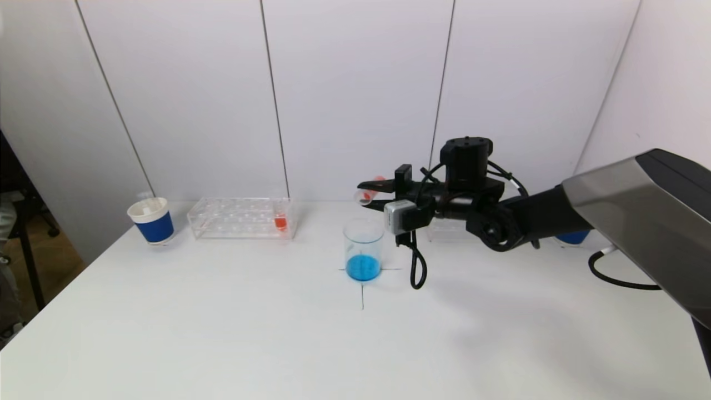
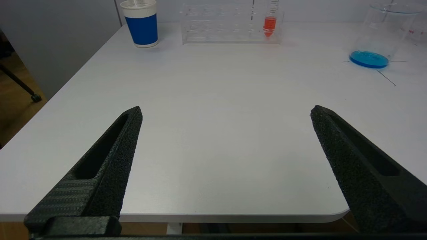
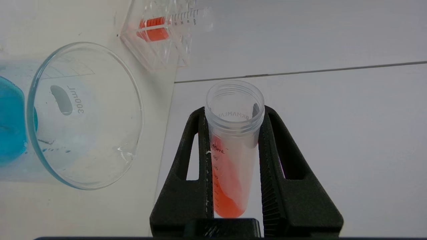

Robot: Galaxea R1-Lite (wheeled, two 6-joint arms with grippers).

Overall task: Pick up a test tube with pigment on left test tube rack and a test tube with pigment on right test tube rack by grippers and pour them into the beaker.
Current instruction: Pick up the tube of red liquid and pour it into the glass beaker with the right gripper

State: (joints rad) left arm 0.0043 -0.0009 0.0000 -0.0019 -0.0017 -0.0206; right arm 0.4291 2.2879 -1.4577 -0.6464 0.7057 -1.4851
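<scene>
My right gripper (image 1: pixel 371 195) is shut on a clear test tube (image 3: pixel 233 146) with orange-red pigment, held tilted nearly level above and just behind the glass beaker (image 1: pixel 364 249); its open mouth points left. The pigment lies along the tube's side, short of the rim. The beaker holds blue liquid (image 1: pixel 363 268) at its bottom and also shows in the right wrist view (image 3: pixel 83 113). The left rack (image 1: pixel 241 218) holds one tube of orange pigment (image 1: pixel 280 221). My left gripper (image 2: pixel 225 113) is open and empty, well above the table's near left edge. The right rack is mostly hidden behind my right arm.
A blue and white paper cup (image 1: pixel 151 220) stands left of the left rack. Another blue cup (image 1: pixel 572 238) peeks out behind my right arm. A black cross mark (image 1: pixel 362 289) lies under the beaker. The white table (image 1: pixel 222 333) ends at a wall behind.
</scene>
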